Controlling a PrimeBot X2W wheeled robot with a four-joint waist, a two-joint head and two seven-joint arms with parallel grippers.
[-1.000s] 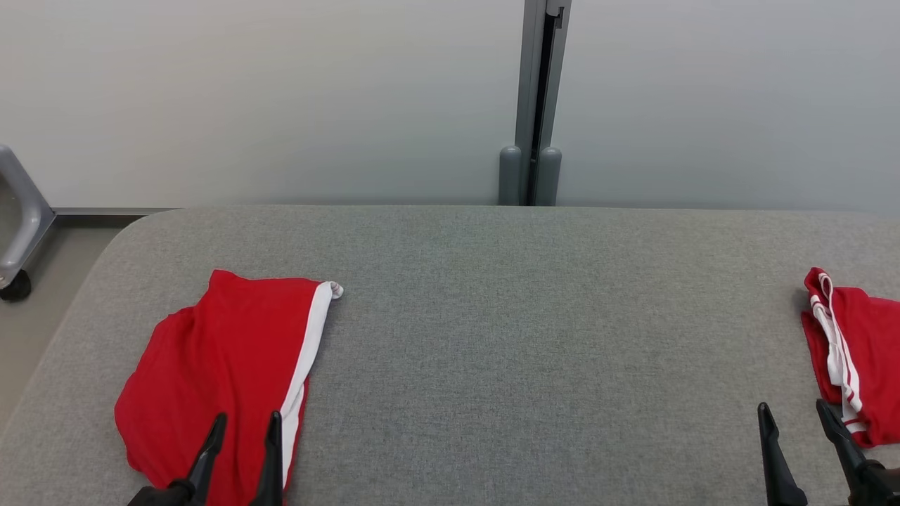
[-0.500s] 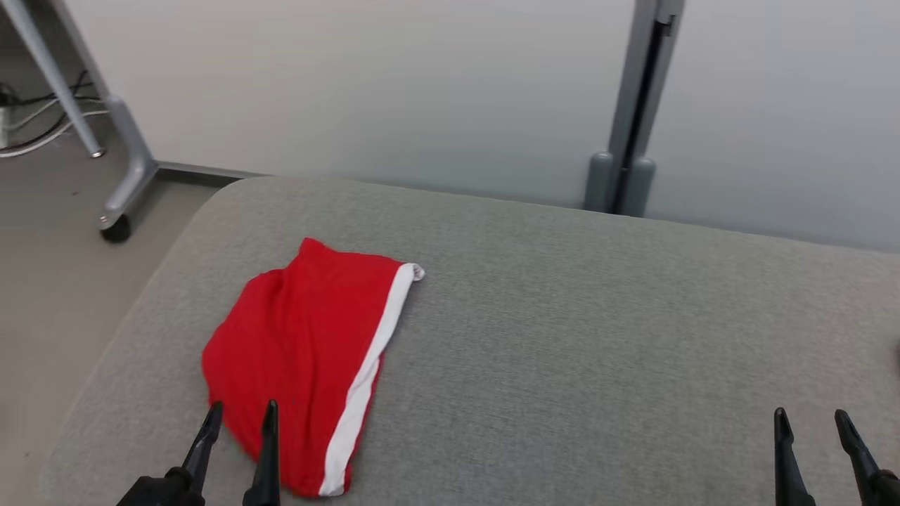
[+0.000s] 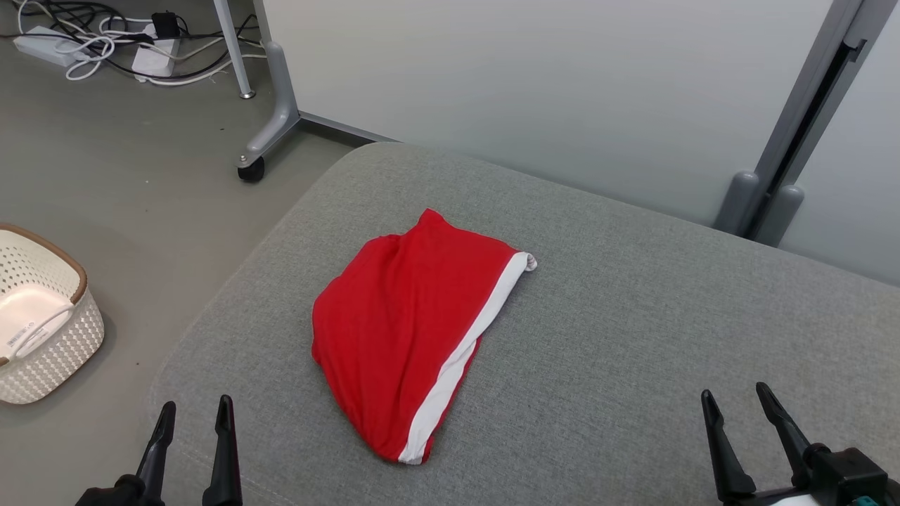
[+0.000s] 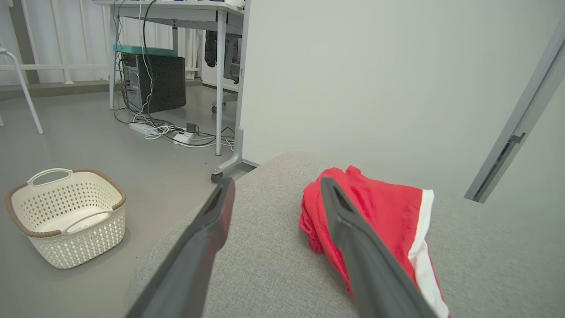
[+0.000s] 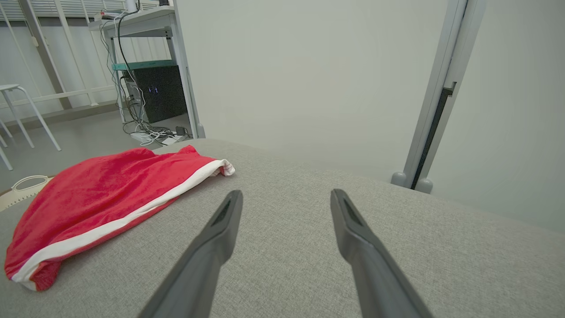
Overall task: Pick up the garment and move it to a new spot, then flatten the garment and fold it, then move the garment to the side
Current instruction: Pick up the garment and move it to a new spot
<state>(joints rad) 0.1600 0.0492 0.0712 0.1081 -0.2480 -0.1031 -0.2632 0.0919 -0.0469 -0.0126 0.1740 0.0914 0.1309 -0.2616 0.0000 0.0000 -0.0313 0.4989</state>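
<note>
The garment (image 3: 411, 337), red with a white side stripe, lies folded on the grey padded table (image 3: 633, 316) near its left end. It also appears in the left wrist view (image 4: 384, 221) and in the right wrist view (image 5: 101, 198). My left gripper (image 3: 195, 414) hovers open at the table's front left corner, to the left of the garment and apart from it. My right gripper (image 3: 735, 397) stands open over bare table at the lower right, well clear of the garment. Nothing sits between either pair of fingers.
A white perforated basket (image 3: 39, 323) with a brown rim stands on the floor left of the table, also in the left wrist view (image 4: 66, 216). Cables and a power strip (image 3: 105, 42) lie on the floor by a wheeled desk leg (image 3: 271, 112). A grey wall post (image 3: 780, 169) rises behind the table.
The head camera has swung left, bringing the floor, basket and cables into view. The folded garment has kept its shape and both grippers stay open.
</note>
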